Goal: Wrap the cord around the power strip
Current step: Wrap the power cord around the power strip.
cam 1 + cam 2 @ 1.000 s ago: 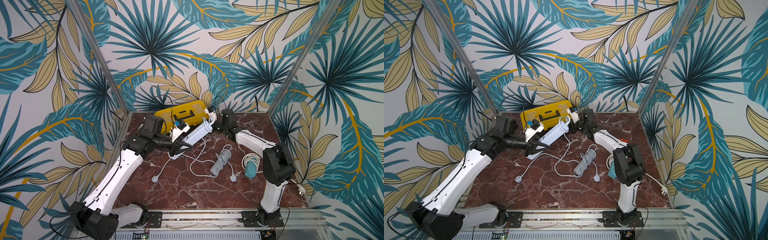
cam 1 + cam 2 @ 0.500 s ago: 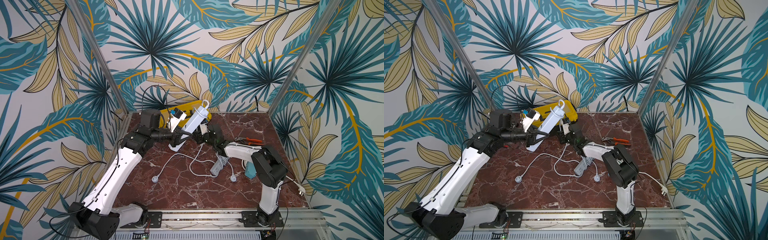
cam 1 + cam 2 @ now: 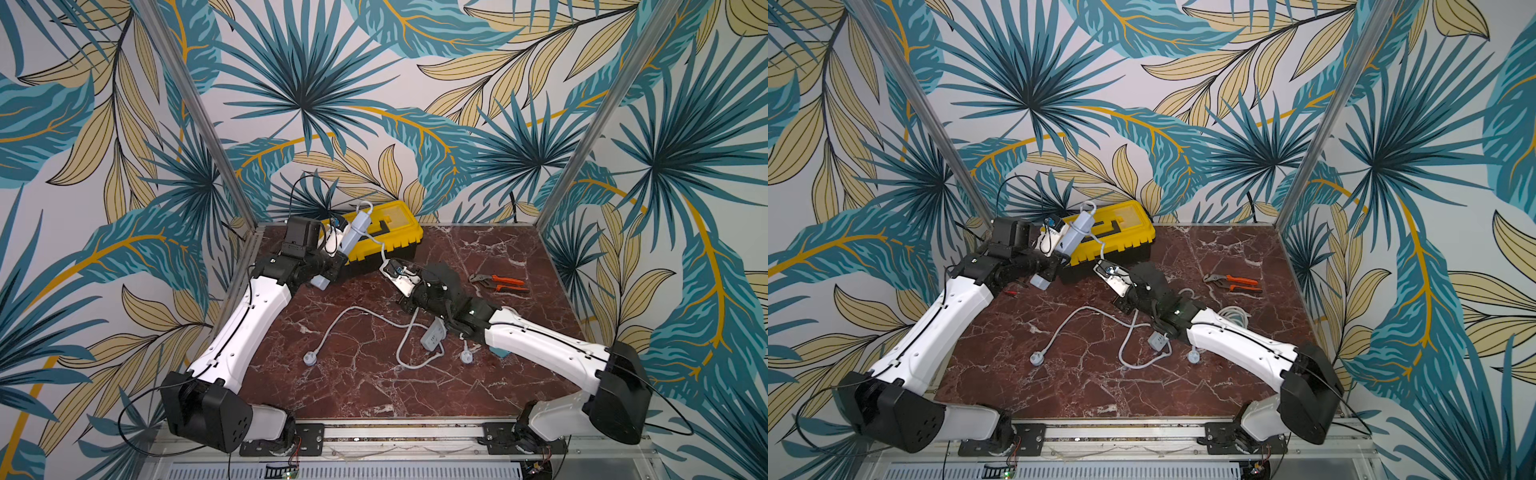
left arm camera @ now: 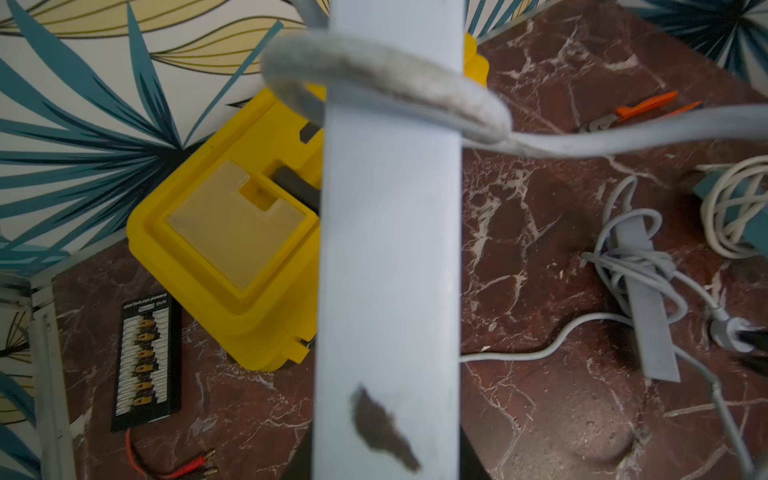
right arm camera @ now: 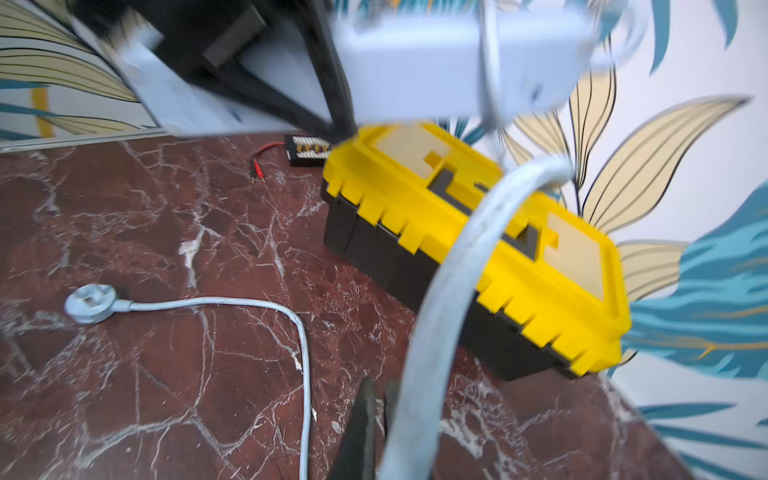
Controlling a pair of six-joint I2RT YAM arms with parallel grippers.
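Note:
The power strip is a long pale grey bar, held tilted up off the table at the back left, in front of the yellow toolbox. My left gripper is shut on its lower part, and the strip fills the left wrist view. The grey cord loops once round the strip's upper end. From there it runs down to my right gripper, which is shut on the cord. The rest of the cord lies slack on the marble and ends at its round plug.
A yellow toolbox stands at the back. Orange pliers lie at the right. A second grey strip with its cord wound on lies under my right arm. A black terminal board with red leads lies by the left wall.
My left arm lowered the strip and tipped it more upright. My right gripper came away from the strip's far end toward the table's middle and went from open to shut on the cord.

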